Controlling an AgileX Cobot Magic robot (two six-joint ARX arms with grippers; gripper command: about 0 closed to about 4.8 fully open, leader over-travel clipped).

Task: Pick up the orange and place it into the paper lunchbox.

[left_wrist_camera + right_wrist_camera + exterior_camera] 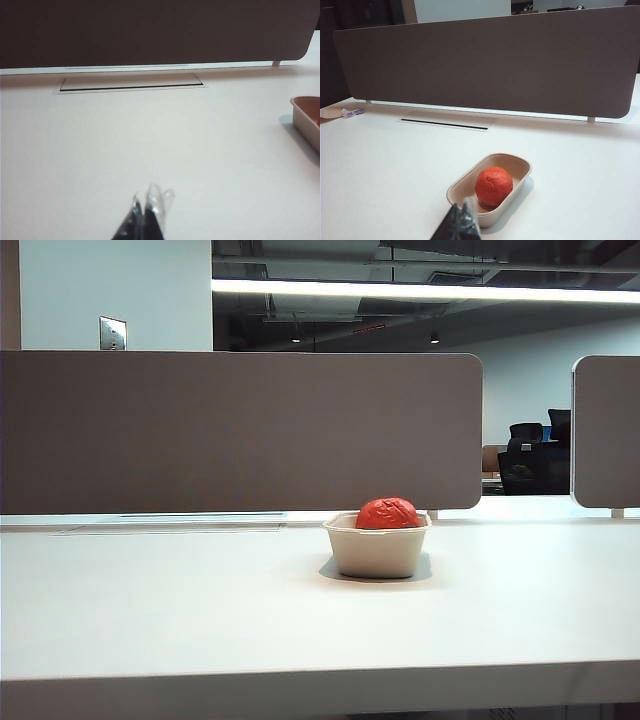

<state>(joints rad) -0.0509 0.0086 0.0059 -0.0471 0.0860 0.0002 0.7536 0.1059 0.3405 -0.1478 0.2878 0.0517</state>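
The red-orange, wrinkled orange [387, 513] [493, 185] rests inside the beige paper lunchbox [375, 553] [465, 187] at the middle of the white table. Neither arm shows in the exterior view. In the right wrist view my right gripper [461, 209] is shut and empty, its tips just in front of the lunchbox's near rim and apart from the orange. In the left wrist view my left gripper [149, 196] is nearly shut over bare table, well away from the lunchbox [307, 120], whose corner shows at the frame's edge.
A long grey partition [240, 430] stands along the back of the table, with a second panel [606, 430] at the far right. A cable slot [131, 84] [445, 123] lies in the tabletop near the partition. A small purple-and-white item [353, 113] sits at the table's far edge.
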